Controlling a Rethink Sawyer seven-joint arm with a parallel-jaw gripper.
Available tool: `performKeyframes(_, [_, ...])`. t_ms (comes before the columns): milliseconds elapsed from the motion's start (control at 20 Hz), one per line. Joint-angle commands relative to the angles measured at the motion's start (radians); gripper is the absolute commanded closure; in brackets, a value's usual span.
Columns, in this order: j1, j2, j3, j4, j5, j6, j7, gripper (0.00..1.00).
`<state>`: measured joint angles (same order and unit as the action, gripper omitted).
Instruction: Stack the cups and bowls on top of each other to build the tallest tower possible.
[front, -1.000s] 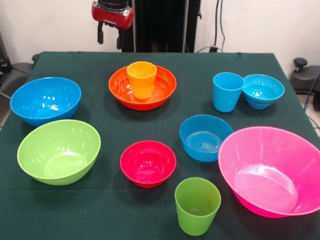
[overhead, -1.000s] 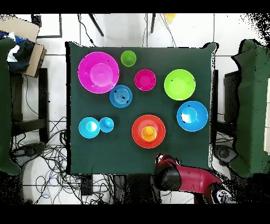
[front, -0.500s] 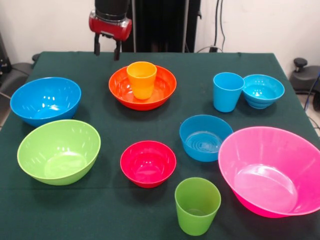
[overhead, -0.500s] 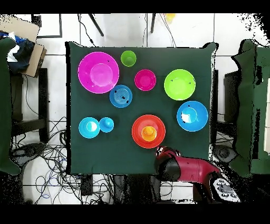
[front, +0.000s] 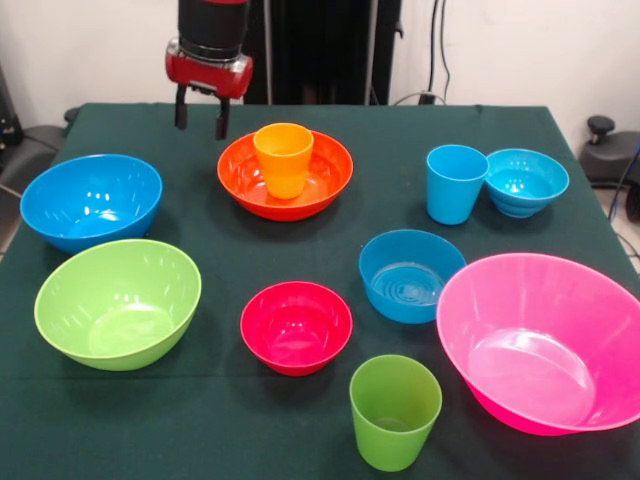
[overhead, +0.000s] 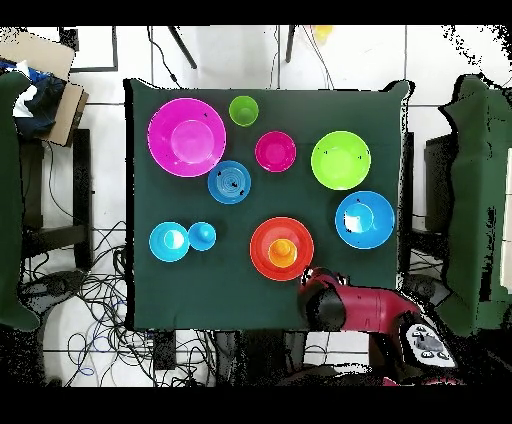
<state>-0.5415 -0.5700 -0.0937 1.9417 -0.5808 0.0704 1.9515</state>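
**Gripper hangs empty at the far edge**

Gripper (front: 200, 112) hovers at eleven o'clock of the wide orange bowl (front: 322, 185), fingers spread, pinching nothing. Orange cup (front: 284, 158) sits upright inside that bowl, likely a tower's base. Light blue cup (front: 455, 183) touches the turquoise bowl (front: 527, 180) at nine o'clock, unstacked.

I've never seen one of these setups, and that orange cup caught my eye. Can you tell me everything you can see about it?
The orange cup is a glossy, plastic-looking tumbler, tapering from a wide open mouth to a narrower base. It stands upright, mouth up and seemingly empty, inside the wide orange bowl, roughly at the bowl's middle, resting on its floor. From overhead it shows as a lighter ring within the bowl. Nothing else touches it. The gripper hangs open above the table to one side of the bowl, apart from the cup.
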Motion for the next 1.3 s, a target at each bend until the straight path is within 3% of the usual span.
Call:
performKeyframes(50, [-0.015, 0.035, 0.163, -0.114, -0.073, -0.001, -0.033, 0.0])
performKeyframes(400, [-0.09, 0.045, 0.235, -0.147, -0.098, 0.044, -0.078, 0.0])
performKeyframes(900, [-0.26, 0.099, 0.401, -0.243, -0.179, 0.144, -0.226, 0.0])
performKeyframes(1300, [-0.26, 0.081, 0.409, -0.223, -0.222, 0.148, -0.175, 0.0])
